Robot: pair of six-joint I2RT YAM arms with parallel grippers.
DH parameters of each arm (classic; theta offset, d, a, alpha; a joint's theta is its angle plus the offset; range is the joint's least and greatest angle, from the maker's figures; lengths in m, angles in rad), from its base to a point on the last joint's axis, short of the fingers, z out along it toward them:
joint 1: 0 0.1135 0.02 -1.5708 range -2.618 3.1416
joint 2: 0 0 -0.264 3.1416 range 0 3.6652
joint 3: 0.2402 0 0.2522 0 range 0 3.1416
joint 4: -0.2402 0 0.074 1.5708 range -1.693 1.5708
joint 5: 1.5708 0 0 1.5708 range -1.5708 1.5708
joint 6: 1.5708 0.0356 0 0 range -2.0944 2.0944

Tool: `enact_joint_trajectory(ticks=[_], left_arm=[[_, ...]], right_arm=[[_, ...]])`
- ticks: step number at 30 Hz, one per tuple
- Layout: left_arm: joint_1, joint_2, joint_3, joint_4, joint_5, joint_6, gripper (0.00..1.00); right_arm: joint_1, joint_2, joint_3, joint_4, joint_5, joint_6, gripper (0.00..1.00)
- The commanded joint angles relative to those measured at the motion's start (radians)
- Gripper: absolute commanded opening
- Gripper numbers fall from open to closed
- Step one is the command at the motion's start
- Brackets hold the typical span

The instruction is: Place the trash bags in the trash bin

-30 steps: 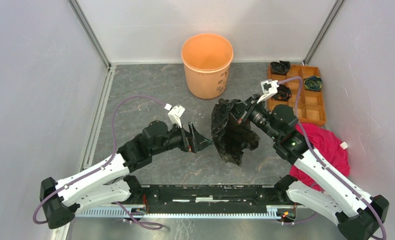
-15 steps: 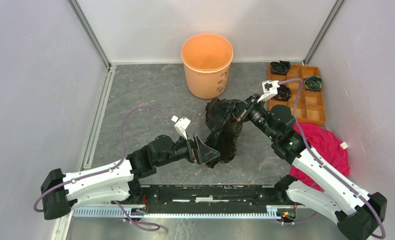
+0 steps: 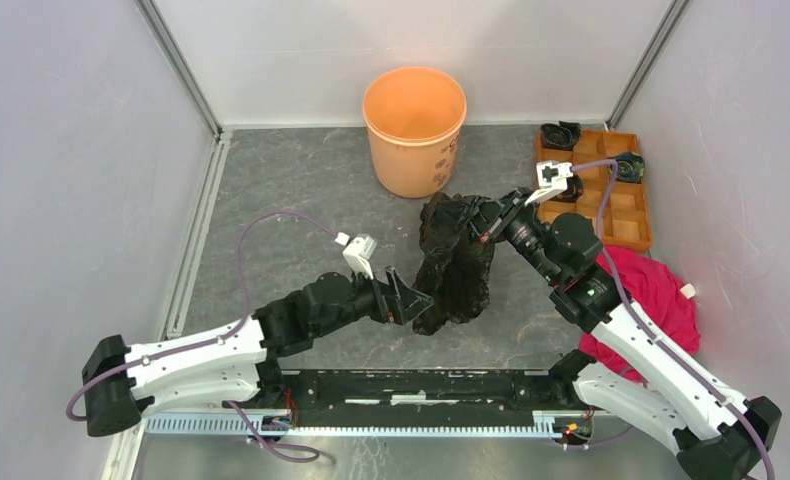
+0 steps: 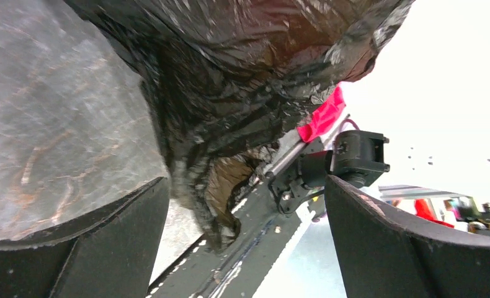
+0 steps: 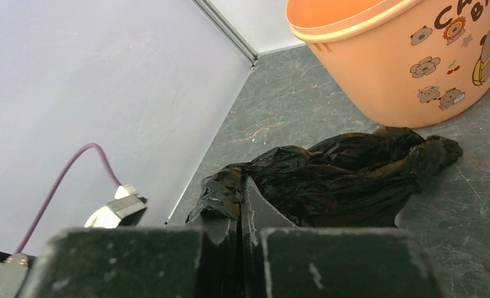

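Note:
The black trash bag (image 3: pixel 456 265) hangs crumpled in mid-table, just in front of the orange trash bin (image 3: pixel 414 128). My right gripper (image 3: pixel 486 222) is shut on the bag's top edge and holds it up. In the right wrist view the closed fingertips (image 5: pixel 241 186) pinch a fold of the bag (image 5: pixel 354 174), with the bin (image 5: pixel 410 62) behind. My left gripper (image 3: pixel 418 300) is open at the bag's lower left end. In the left wrist view the bag (image 4: pixel 230 93) fills the top and its tail hangs between the spread fingers (image 4: pixel 106 242).
An orange-brown compartment tray (image 3: pixel 621 215) with small black rolls (image 3: pixel 626 165) sits at the back right. A pink-red cloth (image 3: pixel 651 290) lies by the right arm. Grey walls close in on the left, back and right. A black rail (image 3: pixel 411 385) runs along the near edge.
My left arm swung nearer and brought its open gripper to the bag's lower end. My right gripper shifted slightly right with the bag, which now hangs narrower.

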Motion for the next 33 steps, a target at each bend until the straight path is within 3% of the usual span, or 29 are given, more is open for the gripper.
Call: enact_joint_trajectory(ticks=[1, 5, 10, 16, 18, 23, 27, 30, 33], left_arm=[[-0.005, -0.086, 0.097, -0.194, -0.115, 0.132, 1.0], [-0.004, -0.058, 0.141, -0.242, -0.097, 0.249, 1.0], [-0.005, 0.062, 0.148, -0.065, 0.106, 0.365, 1.0], [0.021, 0.199, 0.16, 0.139, 0.248, 0.345, 0.96], [0.022, 0.239, 0.178, 0.175, 0.257, 0.329, 0.87], [0.026, 0.282, 0.217, 0.165, 0.211, 0.319, 0.47], [0.047, 0.208, 0.245, 0.053, 0.095, 0.35, 0.16], [0.052, 0.135, 0.317, -0.081, 0.035, 0.403, 0.02], [0.052, 0.068, 0.443, -0.246, -0.043, 0.473, 0.02]], right_arm=[[0.001, -0.015, 0.045, 0.004, 0.019, -0.018, 0.01], [0.001, -0.025, 0.051, -0.002, 0.022, -0.025, 0.01], [0.001, -0.04, 0.053, -0.015, 0.036, -0.032, 0.01], [0.001, -0.05, 0.072, -0.055, 0.047, -0.05, 0.01], [0.0, -0.055, 0.079, -0.066, 0.054, -0.057, 0.01], [0.001, -0.075, 0.076, -0.088, 0.079, -0.076, 0.01], [0.0, -0.096, 0.089, -0.136, 0.116, -0.131, 0.01], [0.0, -0.117, 0.134, -0.192, 0.17, -0.25, 0.01], [0.0, -0.129, 0.244, -0.294, 0.264, -0.445, 0.01]])
